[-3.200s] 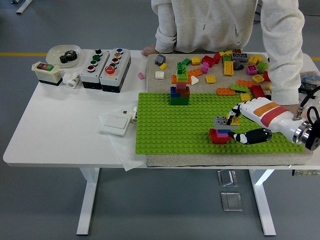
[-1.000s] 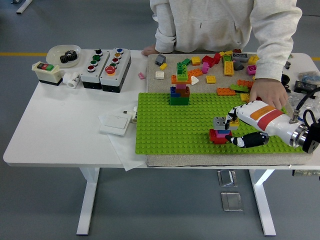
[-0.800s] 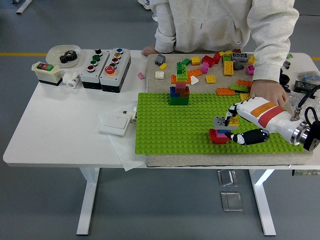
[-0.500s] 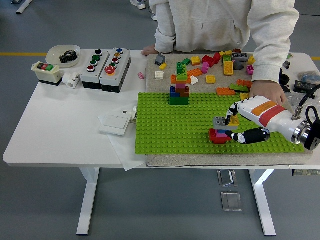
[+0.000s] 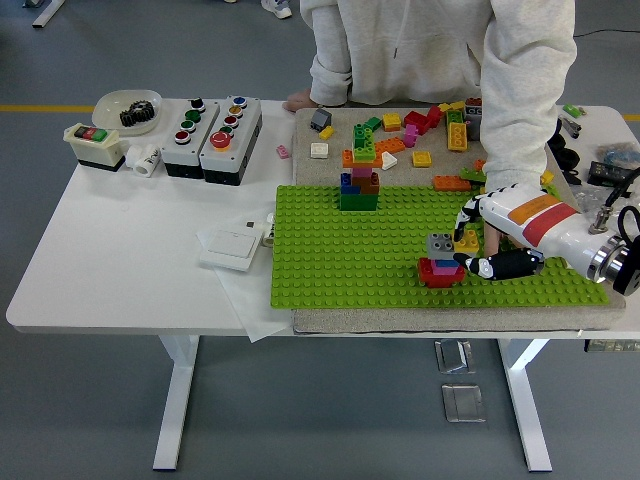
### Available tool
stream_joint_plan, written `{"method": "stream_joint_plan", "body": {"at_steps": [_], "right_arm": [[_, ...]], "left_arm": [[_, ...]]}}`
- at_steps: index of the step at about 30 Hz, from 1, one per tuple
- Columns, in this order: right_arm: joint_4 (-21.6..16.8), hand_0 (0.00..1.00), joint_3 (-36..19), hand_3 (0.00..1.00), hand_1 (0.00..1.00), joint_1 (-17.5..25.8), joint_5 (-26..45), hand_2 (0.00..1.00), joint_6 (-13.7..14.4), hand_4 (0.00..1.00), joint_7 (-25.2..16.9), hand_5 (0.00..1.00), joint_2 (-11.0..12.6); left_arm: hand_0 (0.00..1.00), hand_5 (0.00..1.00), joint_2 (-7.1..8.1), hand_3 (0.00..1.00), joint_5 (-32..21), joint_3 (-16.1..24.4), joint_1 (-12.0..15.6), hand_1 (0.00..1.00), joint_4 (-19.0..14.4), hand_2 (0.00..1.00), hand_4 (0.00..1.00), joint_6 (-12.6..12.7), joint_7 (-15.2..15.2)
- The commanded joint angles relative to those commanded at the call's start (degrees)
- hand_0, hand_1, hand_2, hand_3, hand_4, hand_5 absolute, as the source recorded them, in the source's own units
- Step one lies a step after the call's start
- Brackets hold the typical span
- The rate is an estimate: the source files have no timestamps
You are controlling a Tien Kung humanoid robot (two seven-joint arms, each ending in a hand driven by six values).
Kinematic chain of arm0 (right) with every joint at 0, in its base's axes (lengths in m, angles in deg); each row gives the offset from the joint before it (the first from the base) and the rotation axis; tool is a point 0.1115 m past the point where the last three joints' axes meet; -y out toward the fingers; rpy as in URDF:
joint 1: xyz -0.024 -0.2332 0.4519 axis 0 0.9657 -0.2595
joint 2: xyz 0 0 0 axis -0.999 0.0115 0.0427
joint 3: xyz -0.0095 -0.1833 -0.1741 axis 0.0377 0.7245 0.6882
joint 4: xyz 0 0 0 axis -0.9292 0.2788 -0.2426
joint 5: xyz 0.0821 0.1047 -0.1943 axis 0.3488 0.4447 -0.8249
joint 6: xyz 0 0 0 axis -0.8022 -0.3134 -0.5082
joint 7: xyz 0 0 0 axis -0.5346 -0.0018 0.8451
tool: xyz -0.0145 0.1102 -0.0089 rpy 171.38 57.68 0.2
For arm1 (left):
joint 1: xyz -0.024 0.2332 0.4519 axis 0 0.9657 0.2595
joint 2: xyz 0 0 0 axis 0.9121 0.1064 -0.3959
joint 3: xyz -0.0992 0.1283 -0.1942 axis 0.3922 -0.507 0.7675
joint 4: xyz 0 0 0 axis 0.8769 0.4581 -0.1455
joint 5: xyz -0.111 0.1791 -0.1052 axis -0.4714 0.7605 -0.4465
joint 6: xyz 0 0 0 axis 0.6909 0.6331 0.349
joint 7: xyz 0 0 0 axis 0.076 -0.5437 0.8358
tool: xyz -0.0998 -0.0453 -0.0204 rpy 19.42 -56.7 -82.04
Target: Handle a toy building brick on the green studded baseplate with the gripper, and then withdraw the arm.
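My right hand (image 5: 468, 247) sits over the right part of the green studded baseplate (image 5: 330, 250), index finger arched above and thumb low, at the small brick stack (image 5: 441, 262): grey brick on top, blue and pink under it, red base pressed onto the studs, with a yellow brick (image 5: 467, 240) between my fingertips. Compared with half a second ago my hand has shifted slightly up and toward the stack, and the grey brick still sits flat, so I judge I am setting the yellow brick down beside it, not yet letting go. The bigger change: the person's sleeve (image 5: 520, 110) has swung across the loose brick pile (image 5: 430, 130), and their hand now comes down right behind my wrist, mostly hidden by it. Contact risk there. The stack stays on the plate, so handling is under way and withdrawal not started. My left arm is out of view.
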Motion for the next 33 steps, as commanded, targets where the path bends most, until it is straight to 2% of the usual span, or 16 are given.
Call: {"method": "stream_joint_plan", "body": {"at_steps": [7, 12, 19, 20, 21, 25, 26, 31, 33], "right_arm": [[1.9, 0.622, -3.2, 0.535, 0.587, 0.5, 0.2, 0.634, 1.4, 0.684, -0.2, 0.388, -0.1], [5.2, 0.621, -5.9, 0.532, 0.584, 1.2, 0.3, 0.630, 2.5, 0.684, -0.2, 0.388, -0.3], [13.1, 0.623, -7.9, 0.533, 0.587, 2.1, -0.4, 0.630, 1.6, 0.687, 0.9, 0.387, -0.8], [13.9, 0.659, -7.9, 0.571, 0.644, 2.1, -0.6, 0.682, 1.3, 0.722, 1.0, 0.378, -0.9], [16.4, 0.659, -7.6, 0.571, 0.644, 2.2, -0.8, 0.682, 0.7, 0.722, 0.9, 0.378, -1.2], [18.7, 0.659, -6.7, 0.571, 0.644, 2.0, -1.0, 0.682, 0.6, 0.722, 0.7, 0.378, -1.6], [20.0, 0.773, -6.3, 0.788, 0.723, 1.8, -1.0, 0.768, 0.6, 0.918, 0.3, 0.370, -2.0], [23.2, 0.773, -4.8, 0.788, 0.723, 1.7, -0.4, 0.768, 0.8, 0.918, -1.5, 0.370, -2.8], [24.2, 0.811, -4.1, 0.813, 0.748, 1.8, 0.4, 0.789, 0.9, 0.957, -2.4, 0.370, -3.1]], "left_arm": [[0.789, 0.610, -0.04, 0.561, 0.2, 0.2, 0.1, 0.723, 0.0, 0.643, 0.587, 0.0, 0.0], [0.791, 0.610, -0.07, 0.562, 0.5, 0.3, 0.2, 0.723, 0.0, 0.642, 0.587, -0.1, 0.0], [0.791, 0.610, -0.18, 0.562, 0.3, -0.1, 0.6, 0.723, 0.0, 0.642, 0.587, -0.2, -0.2], [0.789, 0.610, -0.20, 0.562, 0.2, -0.1, 0.6, 0.717, 0.0, 0.640, 0.587, -0.2, -0.2], [0.789, 0.610, -0.27, 0.562, 0.1, -0.3, 0.7, 0.717, 0.0, 0.640, 0.587, -0.2, -0.3], [0.789, 0.610, -0.35, 0.562, 0.1, -0.4, 0.9, 0.717, 0.0, 0.640, 0.587, -0.2, -0.3], [0.784, 0.611, -0.39, 0.562, 0.0, -0.6, 0.9, 0.717, 0.0, 0.640, 0.587, -0.2, -0.4], [0.784, 0.611, -0.44, 0.562, -0.6, -1.4, 0.9, 0.717, 0.0, 0.640, 0.587, -0.3, -0.5], [0.787, 0.611, -0.45, 0.562, -0.7, -1.5, 0.9, 0.716, 0.0, 0.640, 0.587, -0.3, -0.6]]}}
